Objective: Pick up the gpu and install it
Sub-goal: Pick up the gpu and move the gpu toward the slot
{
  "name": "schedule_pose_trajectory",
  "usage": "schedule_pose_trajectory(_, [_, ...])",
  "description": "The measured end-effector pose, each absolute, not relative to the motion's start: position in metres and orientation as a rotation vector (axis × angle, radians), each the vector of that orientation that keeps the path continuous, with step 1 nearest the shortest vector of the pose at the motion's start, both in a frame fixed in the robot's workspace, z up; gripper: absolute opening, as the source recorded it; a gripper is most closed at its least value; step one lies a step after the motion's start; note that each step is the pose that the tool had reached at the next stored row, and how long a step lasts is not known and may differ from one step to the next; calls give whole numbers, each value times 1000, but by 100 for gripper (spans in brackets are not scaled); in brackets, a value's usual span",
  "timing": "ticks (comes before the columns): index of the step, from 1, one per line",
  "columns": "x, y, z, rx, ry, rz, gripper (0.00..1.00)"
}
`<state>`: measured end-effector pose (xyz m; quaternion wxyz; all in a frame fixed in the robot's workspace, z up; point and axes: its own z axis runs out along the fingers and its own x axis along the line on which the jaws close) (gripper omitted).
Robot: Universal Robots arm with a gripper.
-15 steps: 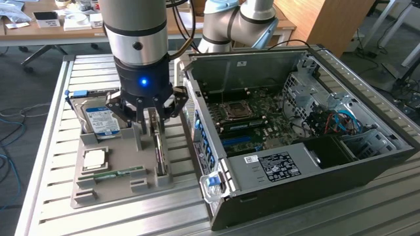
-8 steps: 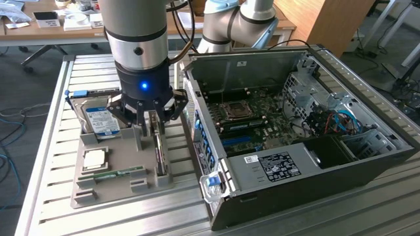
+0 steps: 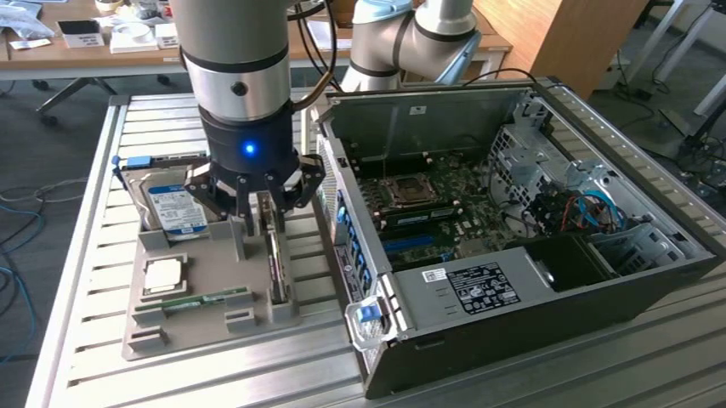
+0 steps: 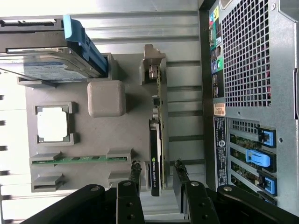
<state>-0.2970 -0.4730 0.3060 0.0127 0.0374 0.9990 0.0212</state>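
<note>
The gpu (image 4: 155,158) stands on edge in the grey holder tray (image 4: 131,130) on the bench (image 3: 567,374), beside the open computer case (image 3: 511,238). Judged light, stiff and fragile; best gripped across its flat faces. The gripper (image 3: 263,223) jaws are wide, straddling one end of the card without visible contact.

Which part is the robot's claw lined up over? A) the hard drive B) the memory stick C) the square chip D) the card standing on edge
D: the open gripper straddles the gpu, which stands on edge in the gray holder.
</note>
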Motion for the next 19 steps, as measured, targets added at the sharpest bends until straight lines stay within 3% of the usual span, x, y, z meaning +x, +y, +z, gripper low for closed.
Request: schedule_pose_trajectory(19, [-297,-473,296,117,3114,65,42])
